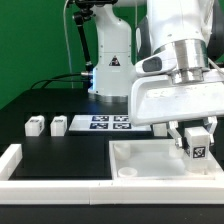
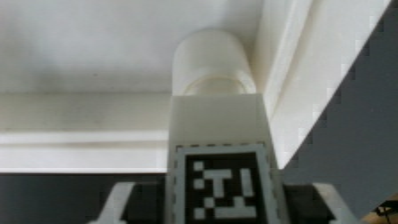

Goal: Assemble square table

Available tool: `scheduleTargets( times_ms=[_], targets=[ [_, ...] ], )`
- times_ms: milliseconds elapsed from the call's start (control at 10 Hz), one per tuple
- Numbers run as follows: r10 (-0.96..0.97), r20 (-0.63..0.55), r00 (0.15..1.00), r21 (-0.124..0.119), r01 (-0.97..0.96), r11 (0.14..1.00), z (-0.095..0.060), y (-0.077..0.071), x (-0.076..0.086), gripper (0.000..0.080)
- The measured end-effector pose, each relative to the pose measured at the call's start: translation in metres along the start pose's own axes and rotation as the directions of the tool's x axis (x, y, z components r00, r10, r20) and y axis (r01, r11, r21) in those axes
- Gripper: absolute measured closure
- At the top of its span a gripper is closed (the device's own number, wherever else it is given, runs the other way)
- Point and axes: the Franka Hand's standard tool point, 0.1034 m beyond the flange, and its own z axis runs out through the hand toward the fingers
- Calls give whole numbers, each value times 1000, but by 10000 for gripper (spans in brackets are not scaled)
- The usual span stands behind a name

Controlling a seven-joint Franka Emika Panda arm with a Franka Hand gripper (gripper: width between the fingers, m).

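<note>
White plastic leg [image 1: 197, 153], clamped between the fingers of the gripper [image 1: 196, 141], hangs with its round end at a corner of the square tabletop [image 1: 140, 162]. The tabletop lies by the front edge of the desk [image 1: 60, 150], toward the exterior view's right. The leg should be held plumb and centred on the socket before pressing and twisting. The arm stands over that corner, wrist tilted off straight down.

A black table [image 1: 60, 100] is seen across the middle of the frame. A green backdrop [image 1: 25, 40] is shown at upper left, crossed by dark cables [image 1: 69, 45]. A marker board [image 1: 105, 123] with 4 tags is laid at centre. A low white border wall [image 1: 10, 160] is set at lower left. Even, bright lighting is seen.
</note>
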Motion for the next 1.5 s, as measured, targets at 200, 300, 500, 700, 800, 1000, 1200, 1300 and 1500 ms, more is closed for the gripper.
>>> scheduleTargets(
  times_ms=[200, 300, 500, 700, 800, 1000, 1200, 1300, 1500],
  targets=[
    [4, -25, 1000, -2, -4, 1000, 1, -1, 0, 509],
    [3, -25, 1000, -2, -3, 1000, 1, -1, 0, 509],
    [2, -25, 1000, -3, -2, 1000, 1, 0, 0, 410],
    [0, -25, 1000, -3, -1, 1000, 1, 0, 0, 273],
    [0, -25, 1000, -3, 0, 1000, 1, 0, 0, 176],
    [-1, -25, 1000, -3, 1, 1000, 1, 0, 0, 158],
    [-2, -25, 1000, -3, 2, 1000, 1, 0, 0, 150],
    [-2, -25, 1000, -3, 2, 1000, 1, 0, 0, 150],
    [-1, 23, 1000, 1, 1, 1000, -5, 1, 6, 150]
  ],
)
